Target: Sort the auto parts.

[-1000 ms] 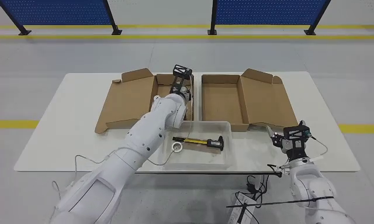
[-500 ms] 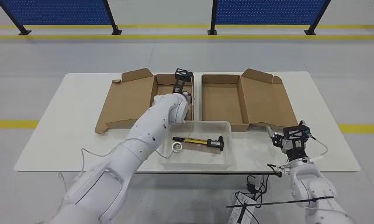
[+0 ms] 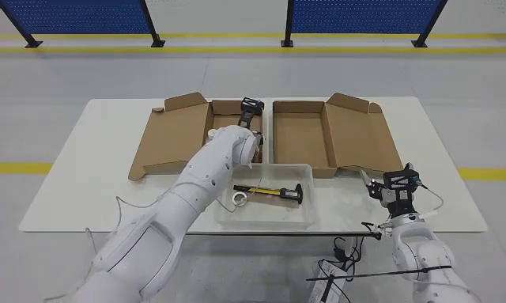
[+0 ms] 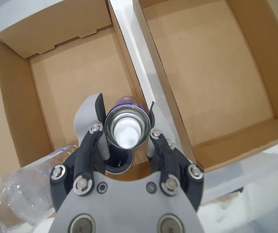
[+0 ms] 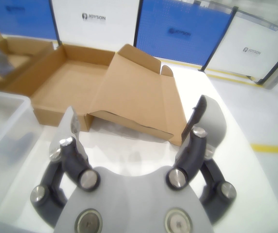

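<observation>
my left gripper [image 4: 126, 102], clamped on the purple-banded metal spray can [image 4: 126, 125], has dipped into the left brown cardboard box [image 4: 80, 73]; release looks near. right gripper [image 5: 136, 105] gapes wide.

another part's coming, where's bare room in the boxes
Right box: floor bare. Left box: bare away from the clear bin; crowded at the bin end by the plastic bottle and the spray can in the left end effector.

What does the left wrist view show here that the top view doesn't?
Left wrist: a spray can held in the left gripper, and a clear bottle at the left box's corner. Top: the right gripper near the table's edge, and a yellow-and-black tool in the clear bin. Both: the left box beside the right box, both open.
</observation>
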